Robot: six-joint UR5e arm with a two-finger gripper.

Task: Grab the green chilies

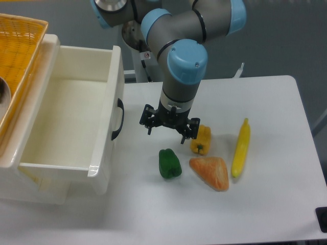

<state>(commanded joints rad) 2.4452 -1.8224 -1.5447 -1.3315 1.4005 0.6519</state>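
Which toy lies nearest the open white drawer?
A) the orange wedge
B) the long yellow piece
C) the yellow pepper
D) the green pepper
D: the green pepper lies leftmost of the four toys, closest to the drawer, below the gripper.

A yellow pepper (pixel 202 140), an orange wedge (pixel 210 172) and a long yellow piece (pixel 240 148) are laid beside an opened white drawer (pixel 76 122); a wicker basket (pixel 18 56) is seen above

The arm reaches down from the counter's far edge, wrist vertical — the claw (pixel 170 128) hangs spread wide, holding nothing.
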